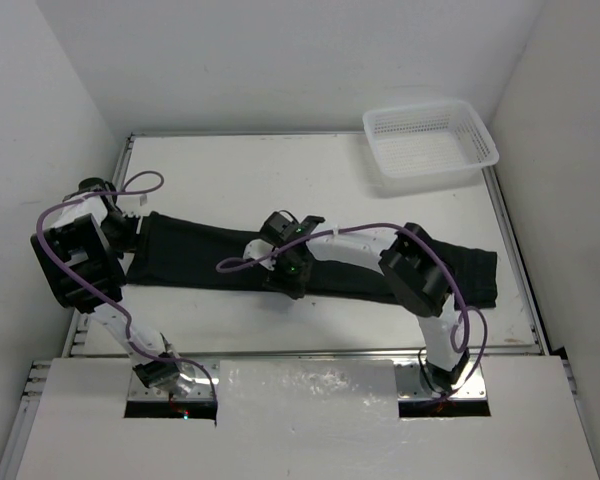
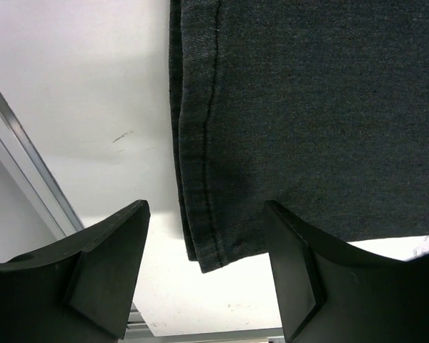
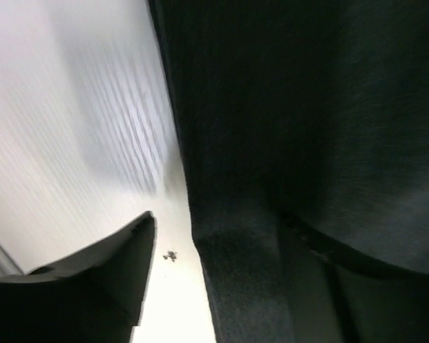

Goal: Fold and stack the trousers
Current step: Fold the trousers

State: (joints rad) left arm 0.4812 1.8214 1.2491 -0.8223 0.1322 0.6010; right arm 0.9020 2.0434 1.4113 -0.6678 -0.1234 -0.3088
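Note:
The black trousers [image 1: 200, 252] lie stretched out in a long band across the table, left to right. My left gripper [image 1: 130, 238] is at their left end. In the left wrist view it [image 2: 204, 275] stands open, with the hemmed corner of the trousers [image 2: 307, 107] lying between and just beyond the fingers [image 2: 107, 271], untouched. My right gripper [image 1: 292, 283] sits over the near edge of the band's middle. In the right wrist view it [image 3: 222, 286] is open, one finger [image 3: 107, 286] clear over bare table and the trousers' edge [image 3: 286, 107] between the jaws; the other finger is lost against the dark cloth.
A white mesh basket [image 1: 430, 145] stands at the back right corner of the table [image 1: 280, 180]. White walls close in on both sides. A metal rail [image 2: 28, 179] runs along the table's left edge, close to my left gripper.

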